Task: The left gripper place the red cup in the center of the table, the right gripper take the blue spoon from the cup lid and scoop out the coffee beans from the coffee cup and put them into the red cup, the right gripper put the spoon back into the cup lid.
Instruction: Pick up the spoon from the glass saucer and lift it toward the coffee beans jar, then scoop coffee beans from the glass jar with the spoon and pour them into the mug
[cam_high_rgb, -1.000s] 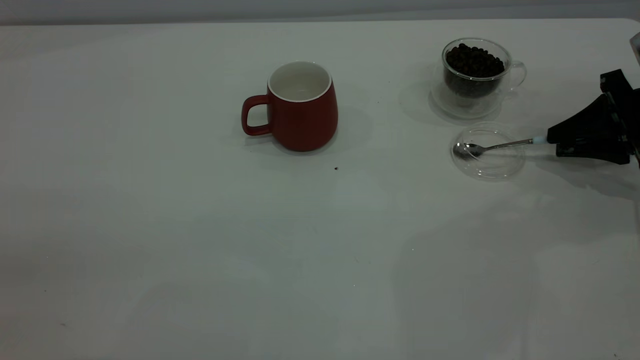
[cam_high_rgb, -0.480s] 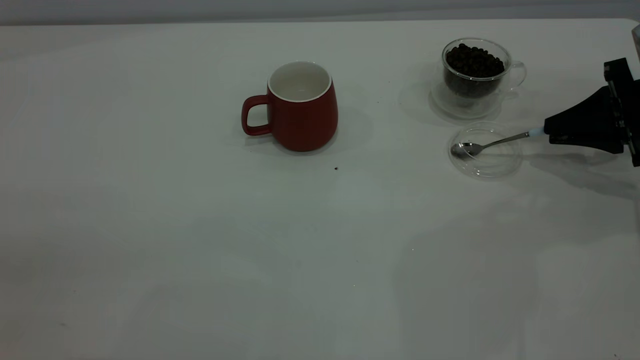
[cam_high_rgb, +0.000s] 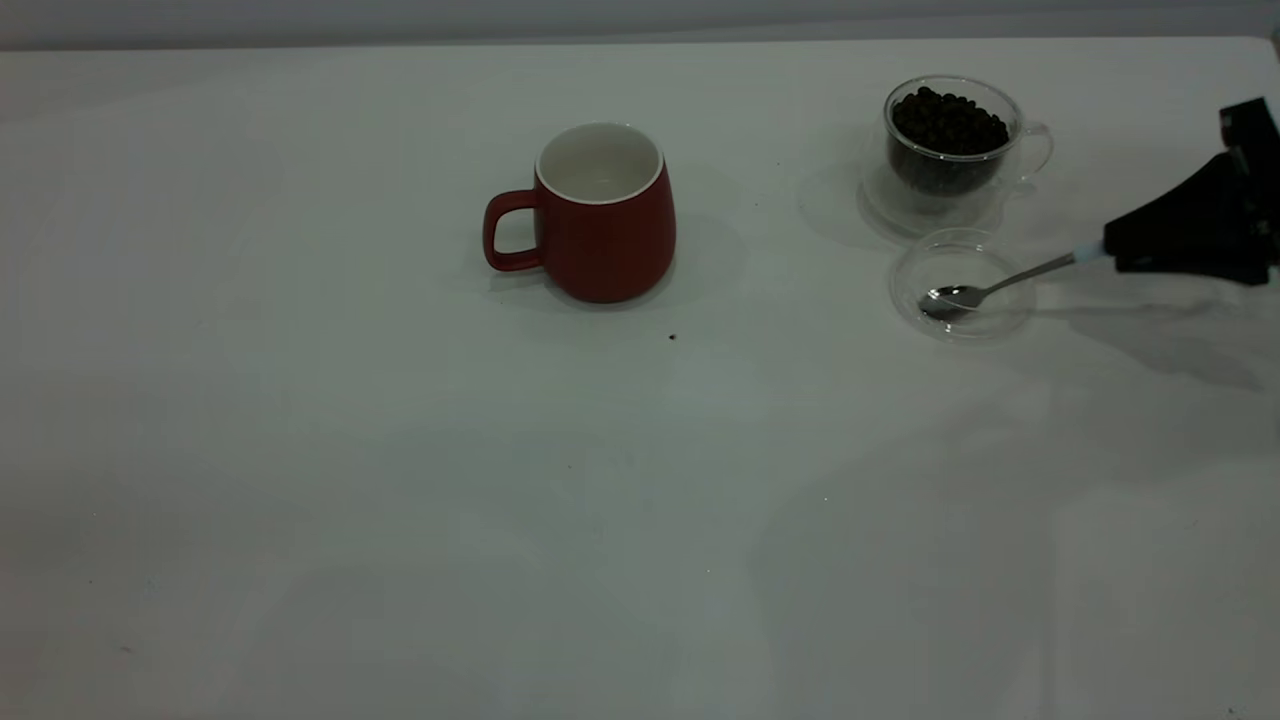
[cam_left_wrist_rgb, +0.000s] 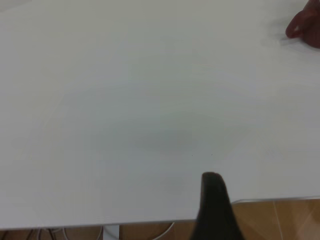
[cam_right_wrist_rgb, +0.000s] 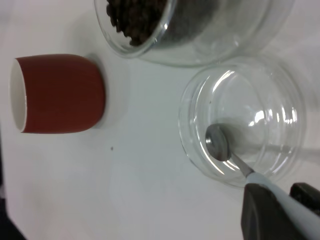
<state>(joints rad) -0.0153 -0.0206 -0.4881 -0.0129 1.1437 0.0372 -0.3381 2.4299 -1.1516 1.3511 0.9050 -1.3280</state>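
From the exterior view, the blue spoon slants up from the cup lid, its shiny bowl low inside the lid, its pale handle clamped in the right gripper near the table's right edge. The coffee cup of coffee beans stands just behind; the red cup sits mid-table.

The left wrist view shows one dark finger of the left gripper; its jaws' state cannot be told.

The right wrist view shows both fingers pinching the handle.

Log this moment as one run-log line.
right gripper: shut on blue spoon | spoon bowl in cup lid | red cup: empty
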